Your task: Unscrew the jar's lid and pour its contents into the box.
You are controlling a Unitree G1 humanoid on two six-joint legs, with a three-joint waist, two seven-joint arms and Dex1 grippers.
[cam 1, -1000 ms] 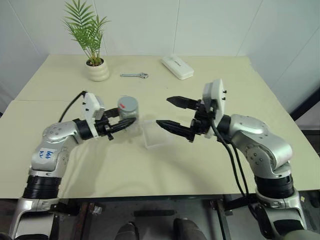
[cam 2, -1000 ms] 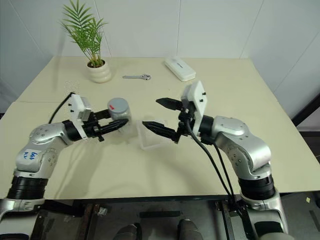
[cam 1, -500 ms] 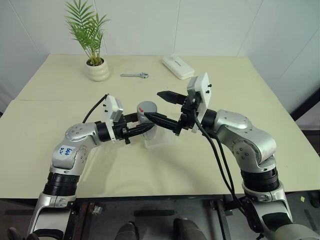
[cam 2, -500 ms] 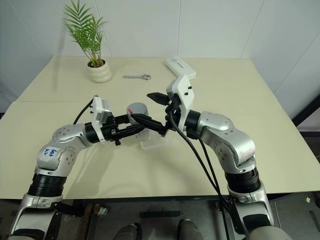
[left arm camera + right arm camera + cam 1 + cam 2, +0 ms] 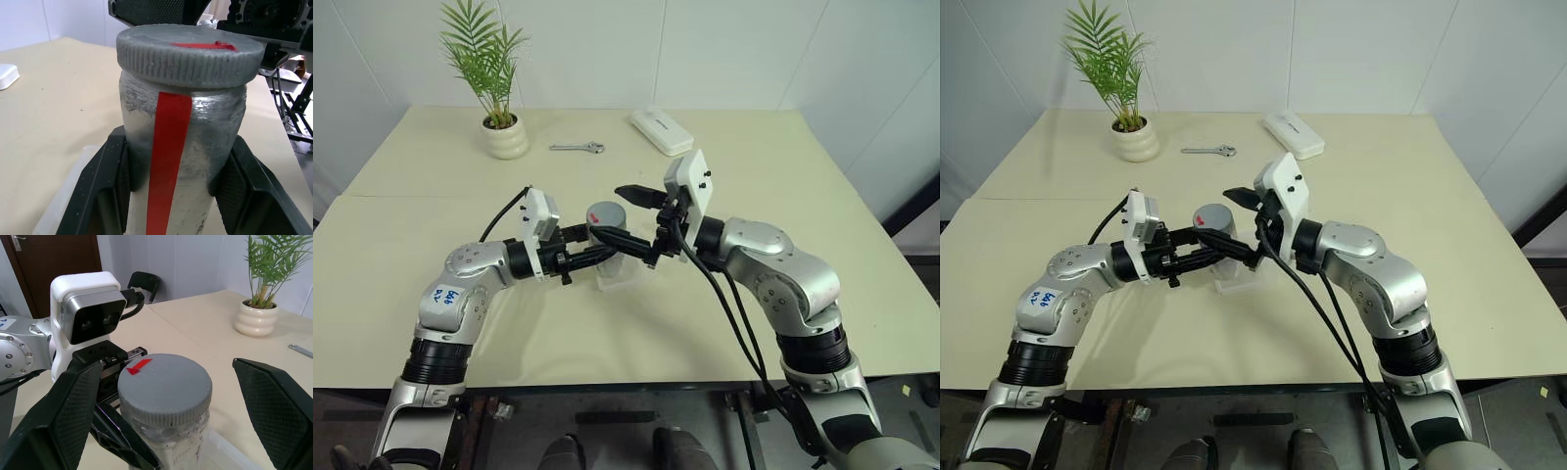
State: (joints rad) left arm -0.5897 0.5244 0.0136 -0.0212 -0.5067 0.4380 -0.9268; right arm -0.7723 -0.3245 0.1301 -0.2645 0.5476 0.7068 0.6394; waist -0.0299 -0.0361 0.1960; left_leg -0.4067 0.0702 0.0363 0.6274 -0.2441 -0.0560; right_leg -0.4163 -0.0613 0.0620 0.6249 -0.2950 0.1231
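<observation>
We see a round, cloudy grey jar (image 5: 181, 161) with a ridged lid (image 5: 165, 387), above the clear box (image 5: 625, 277). Our left end effector (image 5: 178, 183) pinches it; our right end effector (image 5: 161, 396) is spread wide around the lid.

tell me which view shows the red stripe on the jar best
The left wrist view: the red stripe runs down the jar, facing the camera. The right wrist view shows the lid; the head views show the jar small.

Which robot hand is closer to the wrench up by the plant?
Right. The right gripper hangs open around the jar's lid, just below the wrench. The left gripper, holding the jar, sits lower, farther away.
</observation>
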